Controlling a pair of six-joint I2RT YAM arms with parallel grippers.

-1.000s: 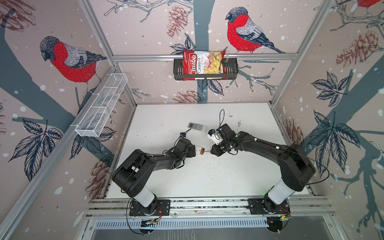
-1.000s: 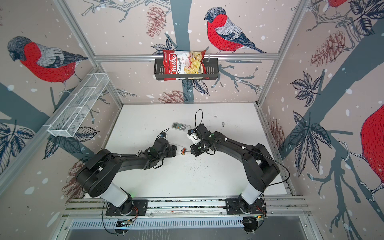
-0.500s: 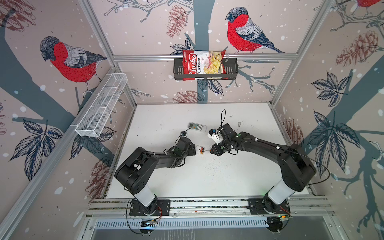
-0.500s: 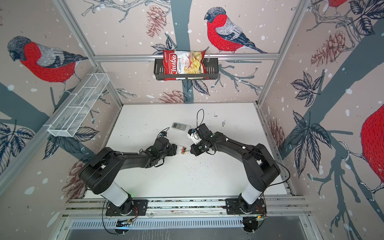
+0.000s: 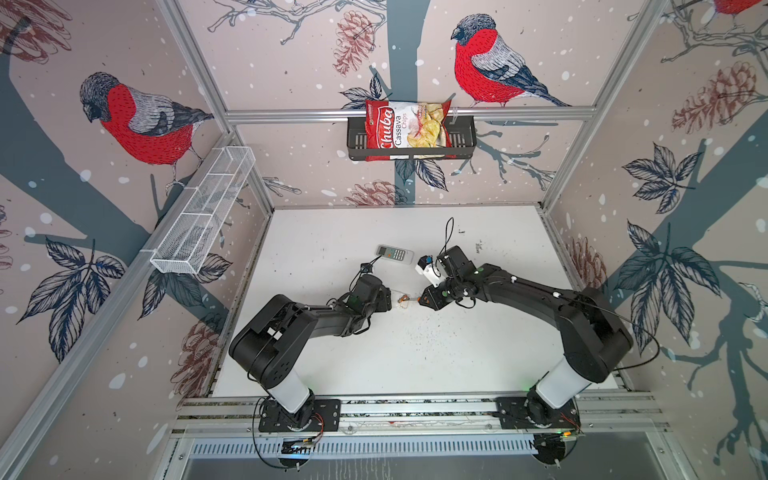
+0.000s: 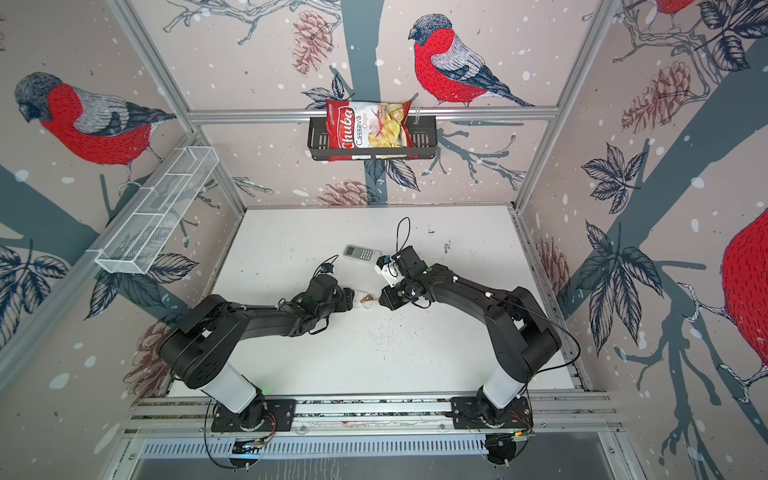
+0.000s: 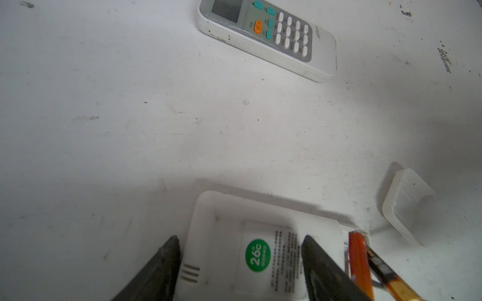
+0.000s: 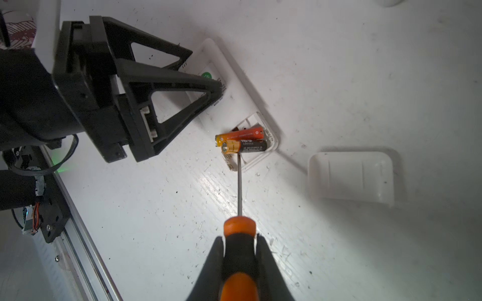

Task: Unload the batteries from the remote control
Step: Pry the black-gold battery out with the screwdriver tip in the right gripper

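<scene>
While the right claw is clamped on the screwdriver handle, the shaft points straight ahead of it and the tip sits at the near ends of the batteries. Two cells show, one orange and one black, side by side in the open bay at the end of the remote nearest that claw. The ends by the tip look lifted out of the bay, not certain.

Remote lies face down on the worktop. Left claw is astride its other end with jaws apart, one finger at the edge and one over the back label. It only brackets it, doesn't pinch it.

Cover lies loose, off to one side of the shaft. Second remote is well ahead of the left claw.

My read on handling:
- Cells are light, rigid and smooth, so they'll roll and can squirt from flat pads.
- Pinch across mid-barrel, not the ends.
- Remote is light too and will likely skid unless pinned while levering.
</scene>
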